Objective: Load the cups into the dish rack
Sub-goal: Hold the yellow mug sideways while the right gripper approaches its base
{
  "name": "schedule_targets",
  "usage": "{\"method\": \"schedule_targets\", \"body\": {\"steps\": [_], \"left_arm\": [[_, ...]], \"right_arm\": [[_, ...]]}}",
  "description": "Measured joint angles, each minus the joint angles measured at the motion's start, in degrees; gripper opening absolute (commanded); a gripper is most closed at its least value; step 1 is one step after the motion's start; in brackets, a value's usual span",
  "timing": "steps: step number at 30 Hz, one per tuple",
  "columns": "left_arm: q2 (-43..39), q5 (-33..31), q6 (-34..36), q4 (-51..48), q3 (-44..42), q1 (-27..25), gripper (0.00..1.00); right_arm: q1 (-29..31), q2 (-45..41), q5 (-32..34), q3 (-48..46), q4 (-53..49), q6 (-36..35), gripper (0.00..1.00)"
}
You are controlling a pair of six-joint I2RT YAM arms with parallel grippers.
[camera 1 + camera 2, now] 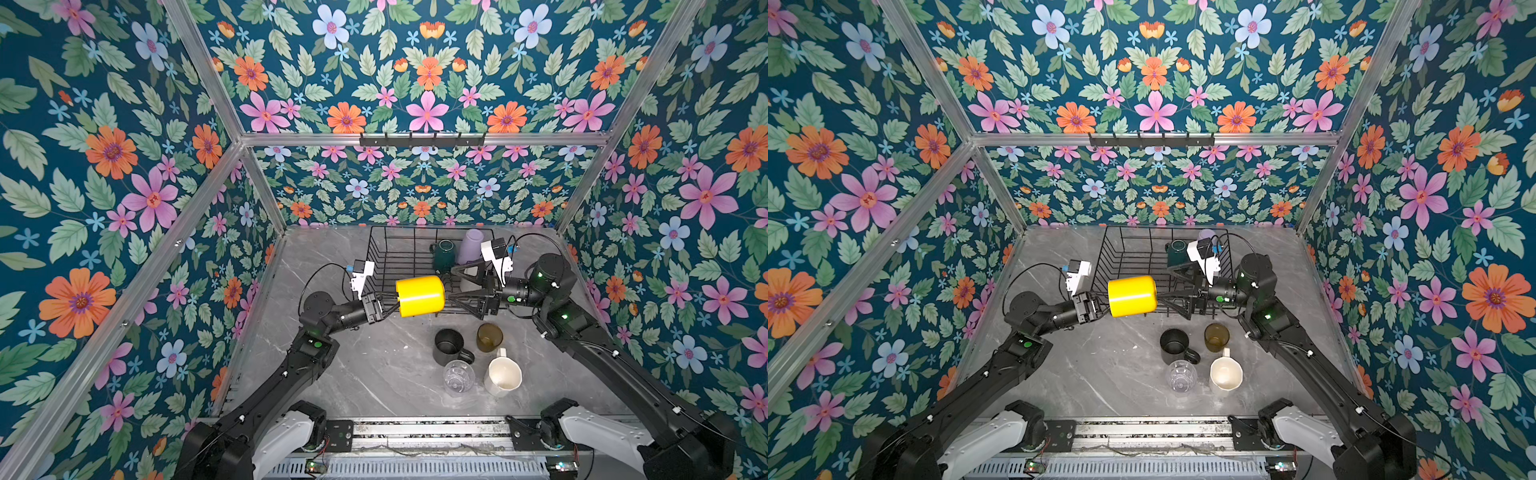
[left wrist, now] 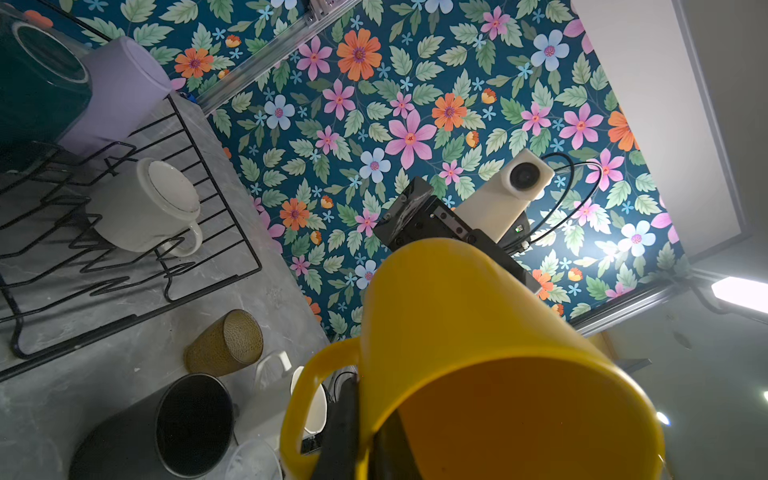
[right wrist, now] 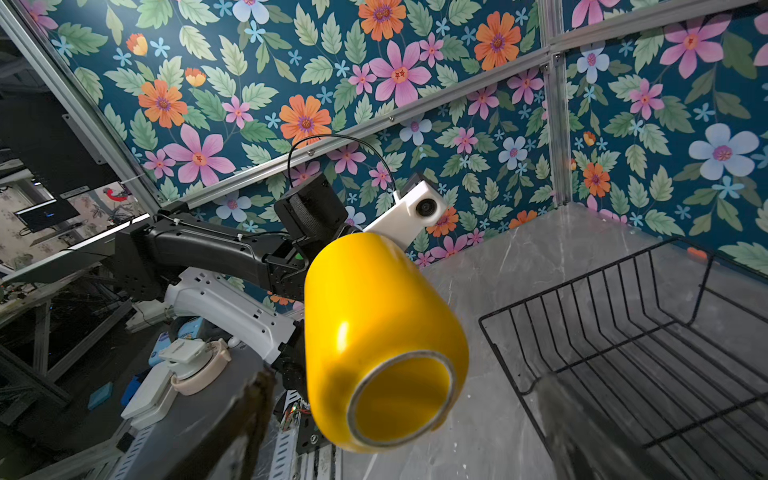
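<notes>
Now, the left gripper (image 1: 391,302) is clamped tight on the rim of the yellow mug (image 1: 419,296), one finger inside the mouth and one outside, right next to the handle in the left wrist view; the mug hangs clear of the table (image 1: 353,374), lying on its side, mouth toward the left arm and base toward the right; in both top views it sits over the near edge of the rack (image 1: 374,249).

Over to the right gripper (image 1: 449,284); jaws spread wide, holding nothing, tips just at the mug's base; whether they touch it I cannot tell; the right wrist view has that round base square ahead with a finger out on either side.

Inside the rack, three are already in; the green mug (image 1: 444,253) and lilac tumbler (image 1: 471,247) stand side by side at the far right, and the white mug (image 2: 141,212) rests bottom up among the divider wires nearer the front.

Down on the table, on the near side of the rack and right of centre, four wait in a tight cluster; black mug (image 1: 449,347) and olive tumbler (image 1: 489,337) behind, clear glass (image 1: 458,376) and cream mug (image 1: 503,374) in front, all mouth up; the glass is just beside the black mug's handle.
</notes>
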Motion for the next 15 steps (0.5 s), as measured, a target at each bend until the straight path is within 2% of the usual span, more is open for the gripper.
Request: {"method": "schedule_targets", "body": {"steps": [15], "left_arm": [[0.37,0.74,-0.72,0.90,0.04,0.00,0.00]], "right_arm": [[4.37,7.52,-3.76,5.05,-1.16,-6.73,0.99]]}}
